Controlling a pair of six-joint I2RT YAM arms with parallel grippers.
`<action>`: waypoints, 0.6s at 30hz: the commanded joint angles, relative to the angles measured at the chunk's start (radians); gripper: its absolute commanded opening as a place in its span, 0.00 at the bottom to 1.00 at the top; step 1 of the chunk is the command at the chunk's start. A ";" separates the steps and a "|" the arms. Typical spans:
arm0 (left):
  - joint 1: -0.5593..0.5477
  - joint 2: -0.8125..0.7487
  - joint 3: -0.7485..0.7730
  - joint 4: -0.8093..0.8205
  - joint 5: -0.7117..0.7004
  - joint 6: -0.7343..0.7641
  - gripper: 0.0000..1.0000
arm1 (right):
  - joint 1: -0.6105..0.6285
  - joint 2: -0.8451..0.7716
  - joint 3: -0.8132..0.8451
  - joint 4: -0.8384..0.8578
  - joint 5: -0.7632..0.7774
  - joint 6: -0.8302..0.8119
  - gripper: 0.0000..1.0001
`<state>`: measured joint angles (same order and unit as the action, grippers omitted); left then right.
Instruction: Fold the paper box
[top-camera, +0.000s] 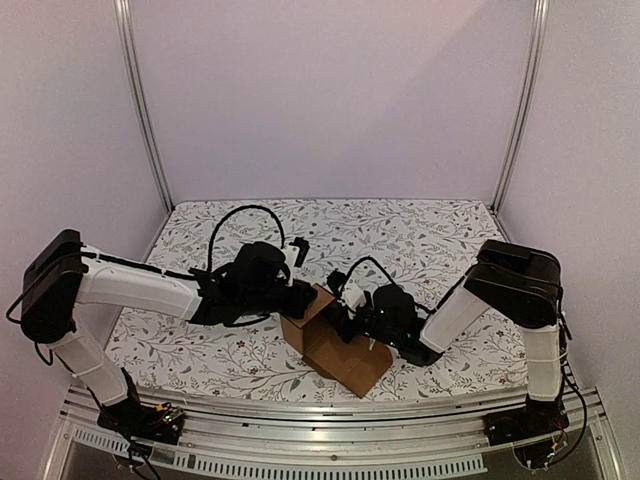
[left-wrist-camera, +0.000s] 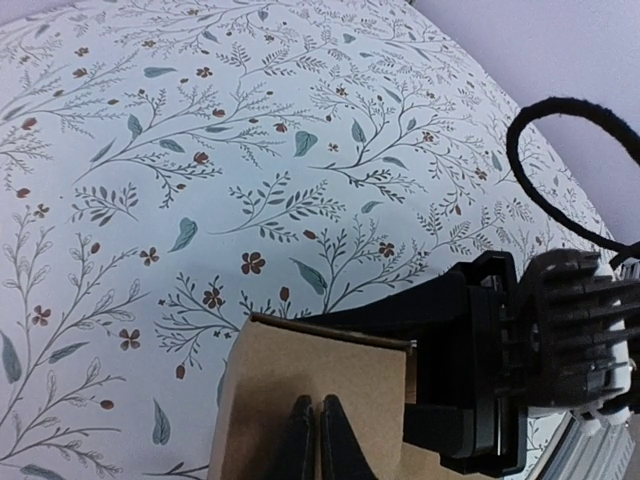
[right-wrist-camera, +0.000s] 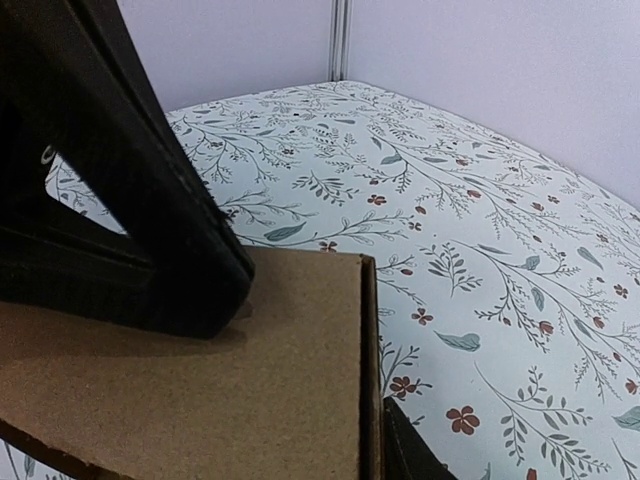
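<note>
Near the front edge of the floral table (top-camera: 440, 230), the paper box (top-camera: 335, 350) stood part-folded between both arms. The right gripper (right-wrist-camera: 310, 375) was part-open around one cardboard wall, a finger on each side. The left gripper (left-wrist-camera: 314, 440) was closed, fingertips at another panel; whether they held it could not be told.

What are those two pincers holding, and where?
Whether the left pincer holds the brown cardboard box cannot be told; the right pincer is still part-open around a panel.
</note>
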<state>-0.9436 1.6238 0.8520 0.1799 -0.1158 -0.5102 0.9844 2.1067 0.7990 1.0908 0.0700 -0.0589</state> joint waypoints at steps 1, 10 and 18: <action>0.019 0.025 0.012 -0.037 0.008 -0.005 0.04 | -0.007 0.050 0.017 0.032 0.021 0.016 0.33; 0.019 0.028 0.013 -0.040 0.023 -0.014 0.04 | -0.007 0.100 0.066 0.047 0.030 0.032 0.32; 0.019 0.034 0.013 -0.031 0.037 -0.017 0.04 | -0.008 0.119 0.096 0.055 0.051 0.035 0.27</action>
<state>-0.9401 1.6283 0.8551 0.1802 -0.0994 -0.5243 0.9806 2.1838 0.8688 1.1263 0.0971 -0.0368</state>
